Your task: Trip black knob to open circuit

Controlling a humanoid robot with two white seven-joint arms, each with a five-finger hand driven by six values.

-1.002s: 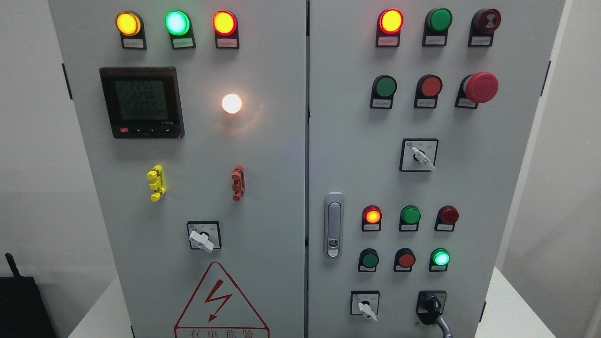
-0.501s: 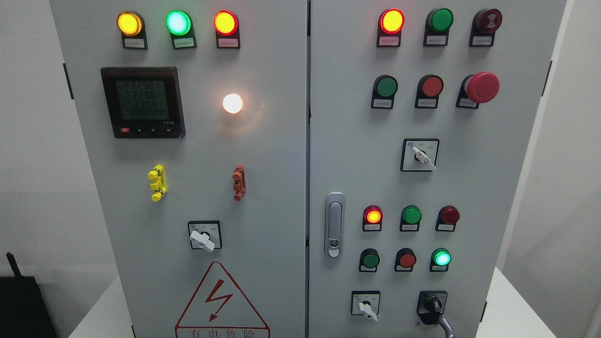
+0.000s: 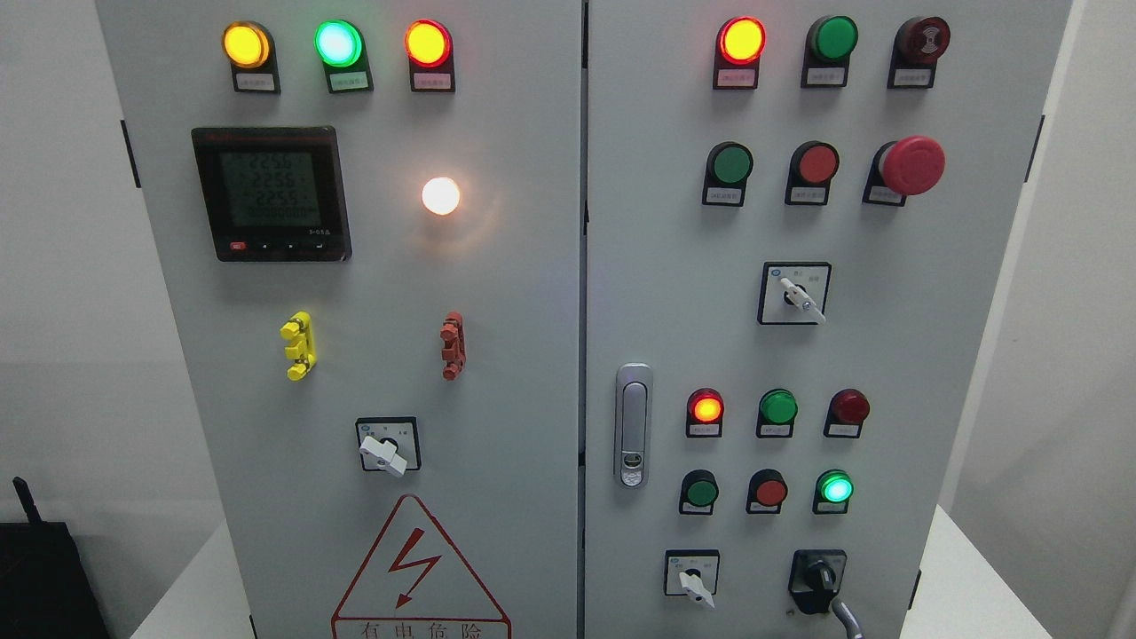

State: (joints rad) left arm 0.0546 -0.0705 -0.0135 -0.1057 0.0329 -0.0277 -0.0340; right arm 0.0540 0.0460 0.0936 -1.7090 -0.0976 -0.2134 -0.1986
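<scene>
At the lower right corner of the right-hand cabinet door [image 3: 887, 355], the black knob [image 3: 818, 579] sits on a dark square plate, its stubby handle pointing roughly upward with a slight tilt. A grey curved piece [image 3: 845, 615], seemingly a cable or lever, runs down and right from just under it to the bottom edge. Just left of it is a white-handled selector switch [image 3: 692, 577], and above it a lit green lamp [image 3: 835, 488].

Compared with half a second ago, the whole panel sits a touch further right in the view; the lamps show the same states and the knob's handle has the same angle.

Neither robot hand shows, so their state cannot be told.

The grey two-door cabinet stands on a white table [image 3: 967, 586] against pale walls. A dark box with an antenna [image 3: 40, 568] sits at the lower left.
</scene>
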